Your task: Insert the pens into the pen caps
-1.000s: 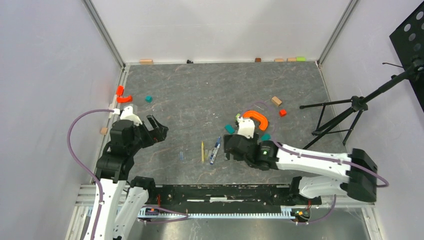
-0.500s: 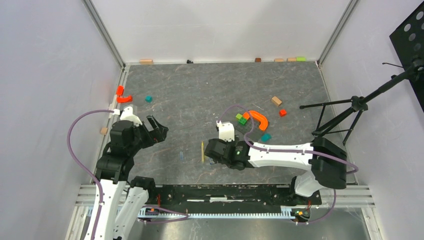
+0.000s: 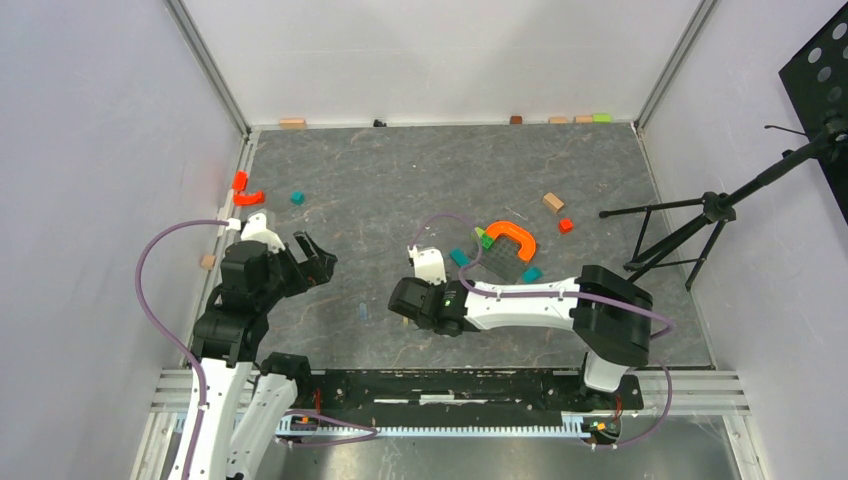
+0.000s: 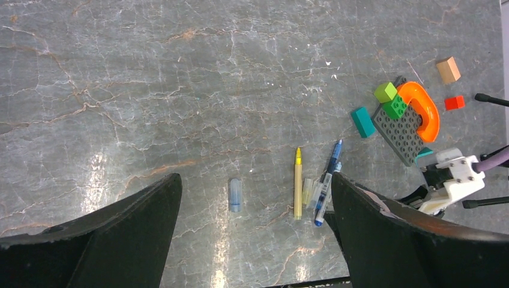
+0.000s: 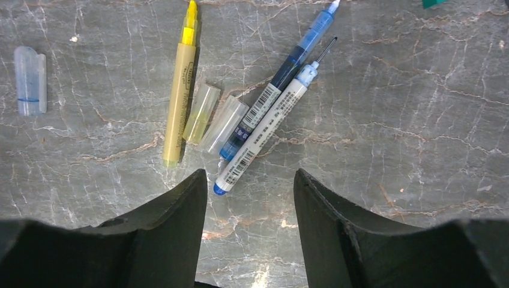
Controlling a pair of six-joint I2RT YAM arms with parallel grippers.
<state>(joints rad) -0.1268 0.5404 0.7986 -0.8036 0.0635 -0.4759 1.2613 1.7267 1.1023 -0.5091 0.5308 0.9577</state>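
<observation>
Uncapped pens (image 5: pixel 179 90) lie flat — caps (image 5: pixel 201 113) beside them.

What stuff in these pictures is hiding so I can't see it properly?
Top view: the pale yellow pen and white-barrelled blue-ended pen are hidden under the right arm.
Right wrist view: a teal block is cut off by the top edge.
Left wrist view: the clear pen caps are too small to count.

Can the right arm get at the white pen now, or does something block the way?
Probably yes. The right pincer hangs open above the white pen, its near end between the jaws. Nothing covers it, though the blue pen lies against its side and may get caught too.
</observation>
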